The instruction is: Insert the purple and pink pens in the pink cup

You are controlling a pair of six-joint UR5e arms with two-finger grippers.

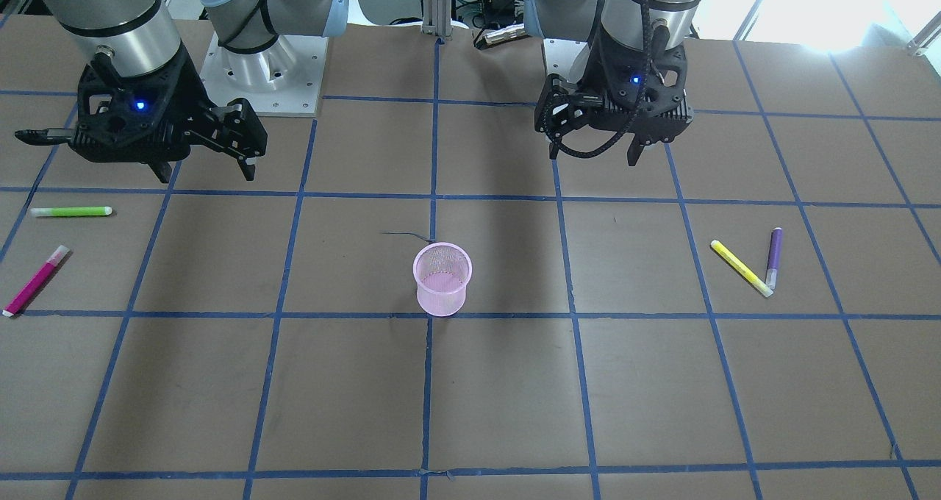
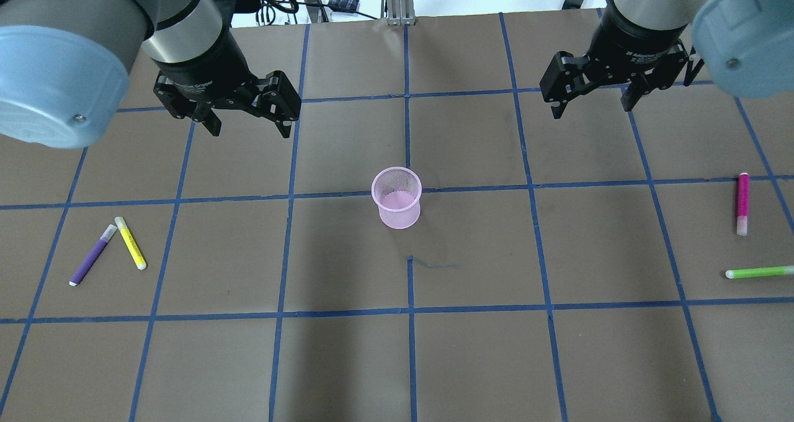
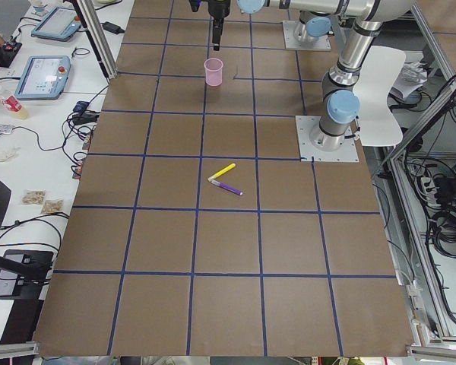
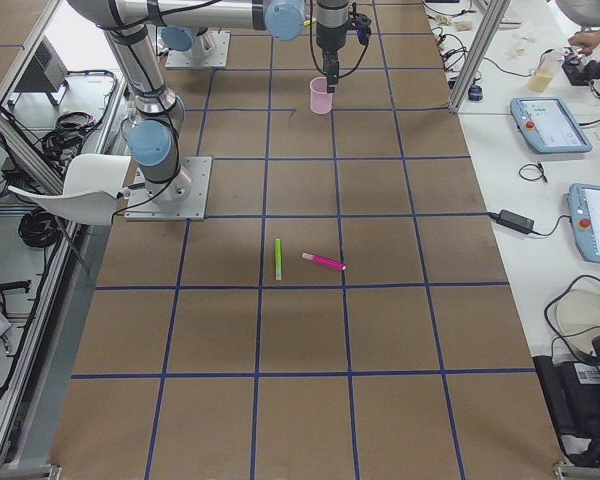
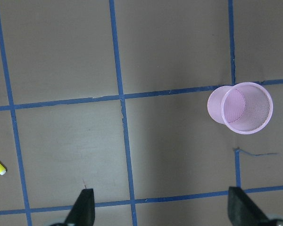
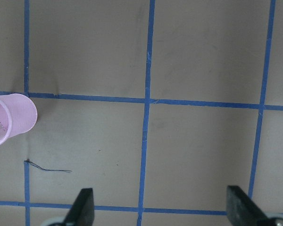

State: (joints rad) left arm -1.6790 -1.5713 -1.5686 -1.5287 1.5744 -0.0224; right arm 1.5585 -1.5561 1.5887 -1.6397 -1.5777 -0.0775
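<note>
Left claw [image 2: 250,129] and right claw [image 2: 591,108] hung open at top; each should best straddle crosswise its pen, purple pen [image 2: 92,255] left, pink pen [image 2: 742,202] right.

You get bright, even light and sharp focus across the table [image 1: 220,382]. Glare whites out your front view's top right corner; soft shadows fall beside the cup [image 1: 441,279].

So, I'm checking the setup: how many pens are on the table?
4. The purple pen and yellow pen lie on the robot's left; the pink pen and green pen on its right. None seems hidden.
</note>
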